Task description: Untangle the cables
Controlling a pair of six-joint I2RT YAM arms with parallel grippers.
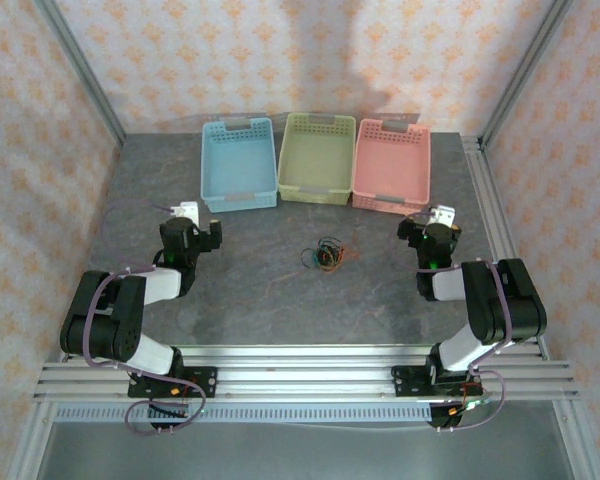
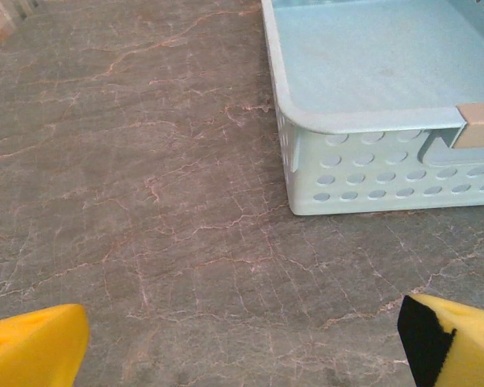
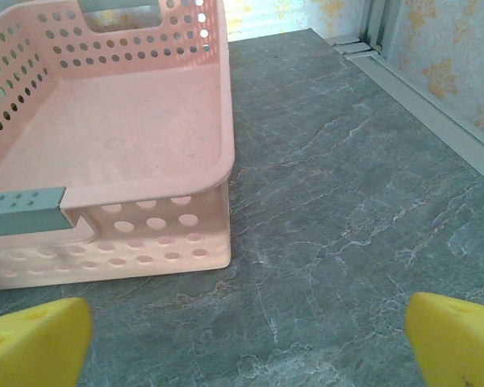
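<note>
1. One grey marbled table [image 1: 280,300] carries everything, with patterned walls [image 1: 40,150] around it.
2. Two black-and-white arms are bolted at its near edge, the left arm [image 1: 120,315] and the right arm [image 1: 490,300]. Both are folded, reach toward the far side and stand well apart.
3. Three perforated plastic baskets sit side by side along the far edge: a blue basket [image 1: 238,165] on the left, a green basket [image 1: 317,160] in the middle and a pink basket [image 1: 391,165] on the right.
4. The left gripper [image 2: 242,343] hangs over bare table near the blue basket's near left corner. Its yellow fingers [image 2: 32,343] are spread wide and grasp nothing.
5. The right gripper [image 3: 246,343] hangs near the pink basket's near right corner, likewise released and empty-handed.
6. The cables [image 1: 327,255] lie as a small tangled bundle of black, dark green and orange-red loops. They rest on the table's middle, between the two grippers and on the near side of the green basket, apart from every basket and touched by neither gripper.
</note>
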